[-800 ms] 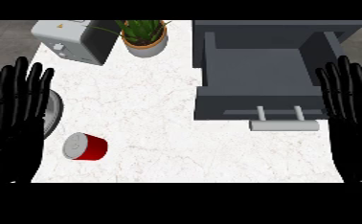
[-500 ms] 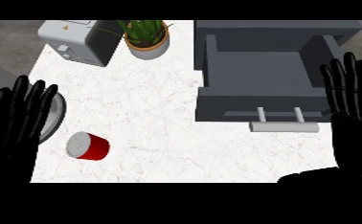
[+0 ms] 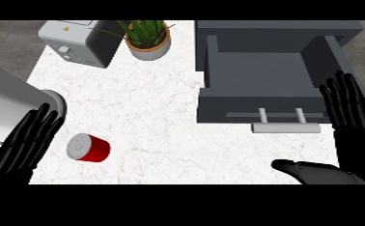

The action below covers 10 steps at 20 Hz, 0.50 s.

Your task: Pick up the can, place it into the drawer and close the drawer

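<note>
On table (image 3: 178,119), near left: red can (image 3: 89,148) standing upright, silver top facing up. Left hand (image 3: 28,140) just left of can, not touching, fingers straight and apart. Drawer (image 3: 267,87) far right, pulled open, handle (image 3: 285,126) on near front. Right hand (image 3: 345,104) at right edge beside drawer, fingers straight, apart. Far left: toaster (image 3: 78,41); potted plant (image 3: 147,39) beside it.

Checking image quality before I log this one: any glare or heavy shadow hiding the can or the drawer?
Head view: lighting is even, with no glare on the counter. The can is fully visible, standing upright. The open drawer is dark grey inside but readable. The plant casts no strong shadow.
</note>
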{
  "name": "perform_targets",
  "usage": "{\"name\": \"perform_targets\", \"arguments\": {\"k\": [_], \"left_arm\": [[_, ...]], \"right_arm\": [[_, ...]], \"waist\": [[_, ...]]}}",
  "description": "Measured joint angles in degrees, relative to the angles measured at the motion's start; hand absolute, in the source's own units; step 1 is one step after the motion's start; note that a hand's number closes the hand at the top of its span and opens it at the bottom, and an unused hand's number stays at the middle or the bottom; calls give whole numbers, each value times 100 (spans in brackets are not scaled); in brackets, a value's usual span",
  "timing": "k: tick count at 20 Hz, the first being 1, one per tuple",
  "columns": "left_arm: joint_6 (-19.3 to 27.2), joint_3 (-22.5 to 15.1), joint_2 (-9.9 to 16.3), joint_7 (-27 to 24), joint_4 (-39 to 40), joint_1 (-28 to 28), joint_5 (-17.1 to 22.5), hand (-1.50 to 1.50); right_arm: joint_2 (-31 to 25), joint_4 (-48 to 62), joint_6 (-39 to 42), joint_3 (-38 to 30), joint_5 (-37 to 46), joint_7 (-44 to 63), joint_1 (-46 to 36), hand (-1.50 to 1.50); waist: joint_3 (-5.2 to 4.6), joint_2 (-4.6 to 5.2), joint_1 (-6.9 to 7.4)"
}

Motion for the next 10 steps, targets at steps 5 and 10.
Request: {"name": "perform_targets", "arguments": {"k": [5, 10], "left_arm": [[-205, 250, -12, 276, -397, 386, 310, -150], [-321, 570, -125, 345, -376, 545, 505, -150]], "right_arm": [[28, -87, 95, -61, -52, -44, 270, -150], [65, -134, 269, -132, -135, -331, 661, -150]], "waist": [[-1, -3, -5], [-1, -3, -14]]}}
